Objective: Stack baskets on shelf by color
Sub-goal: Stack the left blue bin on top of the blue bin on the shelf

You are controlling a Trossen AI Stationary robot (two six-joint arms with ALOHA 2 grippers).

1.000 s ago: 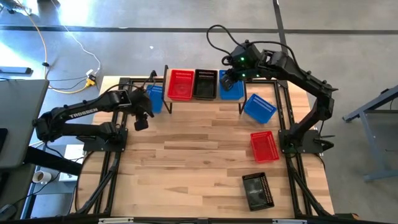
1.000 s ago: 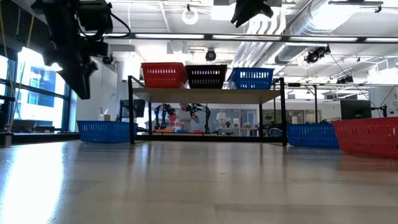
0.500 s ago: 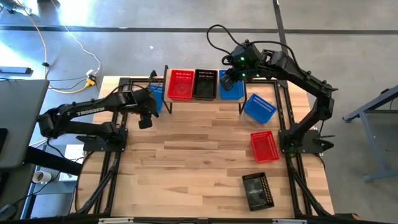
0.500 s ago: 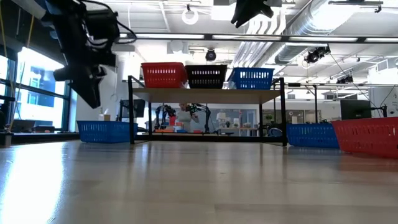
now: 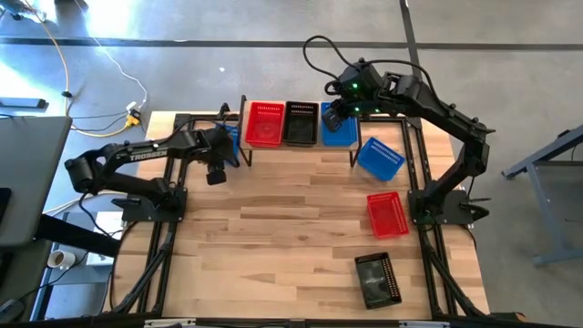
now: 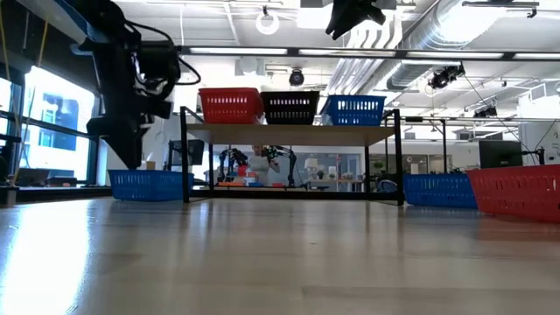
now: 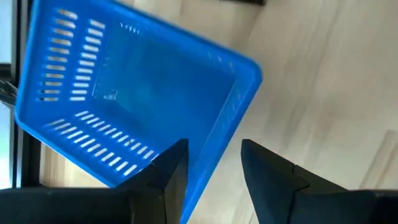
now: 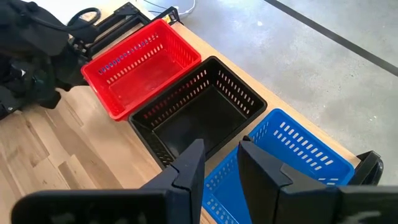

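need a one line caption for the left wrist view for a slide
Left gripper, fingers open, poised over the near wall of a blue basket lying on the wooden tabletop.

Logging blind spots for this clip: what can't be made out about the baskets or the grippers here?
- Blue basket by the left gripper: in the high view the arm covers most of it.
- Shelf stacks: neither the high nor the low view shows how many baskets are nested in each.
- Right gripper: cut off by the top edge in the low view.
- Black basket on the tabletop: out of the low view.
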